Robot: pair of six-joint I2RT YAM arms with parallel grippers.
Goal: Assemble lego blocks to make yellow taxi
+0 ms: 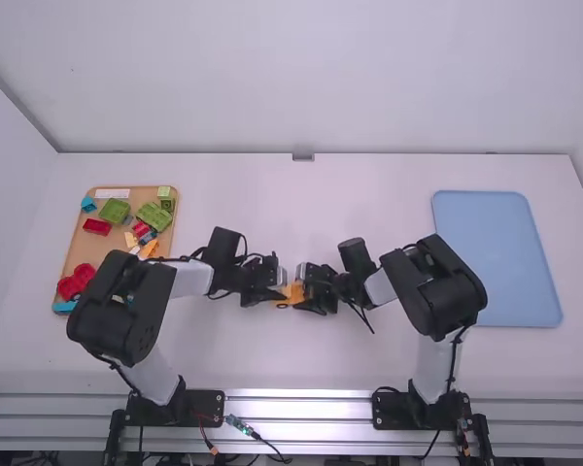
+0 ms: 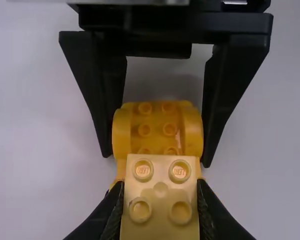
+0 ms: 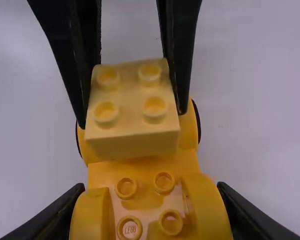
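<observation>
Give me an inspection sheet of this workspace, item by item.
Surface: white table, flat blue plastic tray at its right.
Job's things: pale yellow four-stud plastic block over orange-yellow plastic car base; contact unclear.
Clutter: red and green plastic blocks among others on a tan tray.
Hands: left hand closed on the block, right hand on the car base.
Cables: thin black cable along right arm.
Surroundings: white wall behind.

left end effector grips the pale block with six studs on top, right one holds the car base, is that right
No, the pale block has four studs, not six, as the left wrist view shows. The left end effector grips it, the right end effector the car base.
</observation>
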